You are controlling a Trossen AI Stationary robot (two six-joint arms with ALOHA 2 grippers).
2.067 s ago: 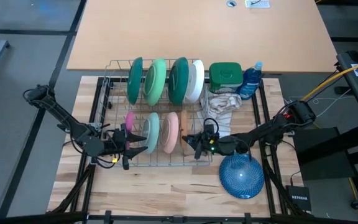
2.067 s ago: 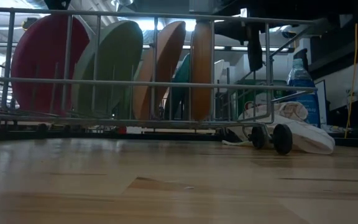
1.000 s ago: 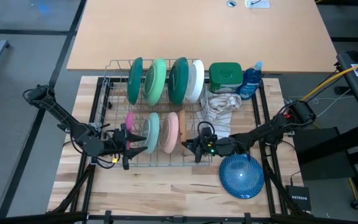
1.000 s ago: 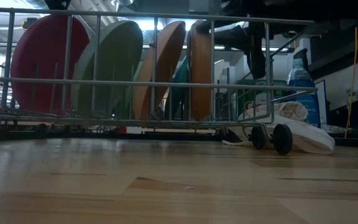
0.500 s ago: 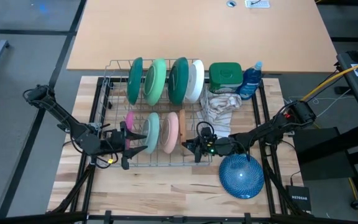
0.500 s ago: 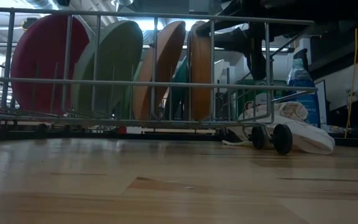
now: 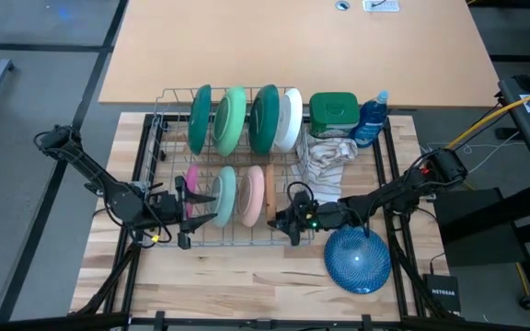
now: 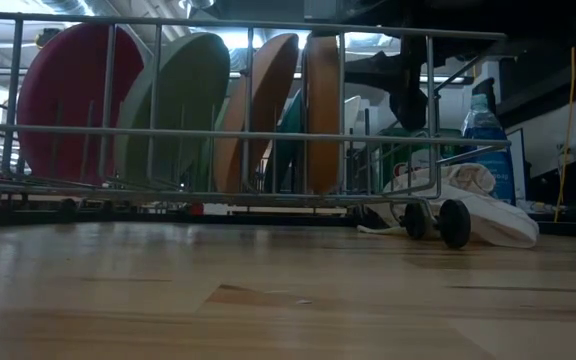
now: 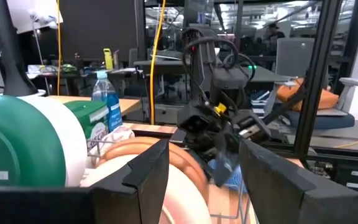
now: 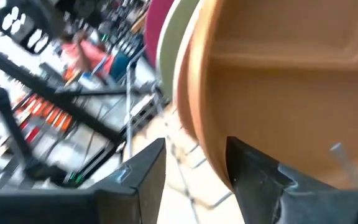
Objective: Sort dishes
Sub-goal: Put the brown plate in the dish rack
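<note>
A wire dish rack (image 7: 155, 165) holds plates on edge. The back row has a dark green (image 7: 200, 118), a light green (image 7: 231, 119), another dark green (image 7: 265, 118) and a white one (image 7: 291, 118). The front row has a magenta (image 7: 191, 176), a pale teal (image 7: 224, 193), a pink (image 7: 252, 193) and a brown plate (image 7: 270, 195). A navy plate (image 7: 358, 260) lies face down on the table, right of the rack. My right gripper (image 7: 288, 218) is open at the brown plate's edge (image 10: 197, 137), one finger on each side. My left gripper (image 7: 188, 210) is open at the rack's left end.
A green tub (image 7: 333, 108), a blue bottle (image 7: 372, 118) and a crumpled cloth (image 7: 325, 158) sit right of the rack at the back. Bare wood (image 7: 247, 276) lies in front of the rack. The rack's wires (image 8: 248, 135) surround the plates.
My right gripper has opened and let go of the brown plate, which now stands a little more upright in the rack. My left gripper has rolled slightly at the wrist while staying in place.
</note>
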